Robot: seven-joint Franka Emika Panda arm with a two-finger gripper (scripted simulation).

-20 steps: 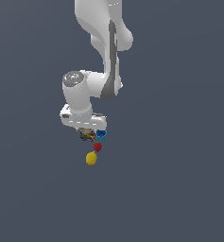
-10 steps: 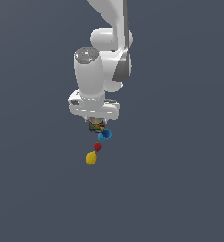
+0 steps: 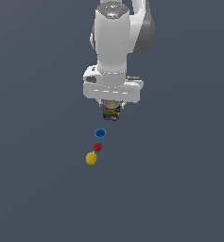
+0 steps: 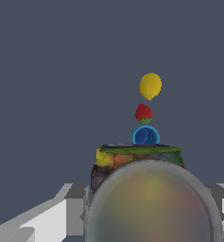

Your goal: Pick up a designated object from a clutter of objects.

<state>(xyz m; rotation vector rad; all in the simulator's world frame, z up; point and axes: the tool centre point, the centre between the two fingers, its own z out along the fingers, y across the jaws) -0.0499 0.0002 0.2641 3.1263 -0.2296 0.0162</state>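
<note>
The multicoloured can [image 3: 111, 113] hangs between the fingers of my gripper [image 3: 111, 114], clear of the floor and above the other items. In the wrist view the can [image 4: 132, 158] fills the near field, and its pale round top [image 4: 151, 208] is blurred close to the camera. The gripper is shut on it, with a grey finger [image 4: 47, 215] showing on each side of it. The rest of the clutter lies in a line below: a blue cup [image 3: 100, 134], a red strawberry piece [image 3: 98, 147] and a yellow lemon piece [image 3: 91, 159].
The cup [image 4: 145, 136], strawberry [image 4: 143, 113] and lemon [image 4: 150, 85] show beyond the can in the wrist view. The floor [image 3: 179, 179] is a plain dark grey surface. The white arm [image 3: 114, 42] rises above the gripper.
The gripper has moved up and toward the exterior view's right with the can in it, away from the cup, strawberry and lemon; the strawberry and lemon stay where they were, but the cup, tipped before, has rocked back upright.
</note>
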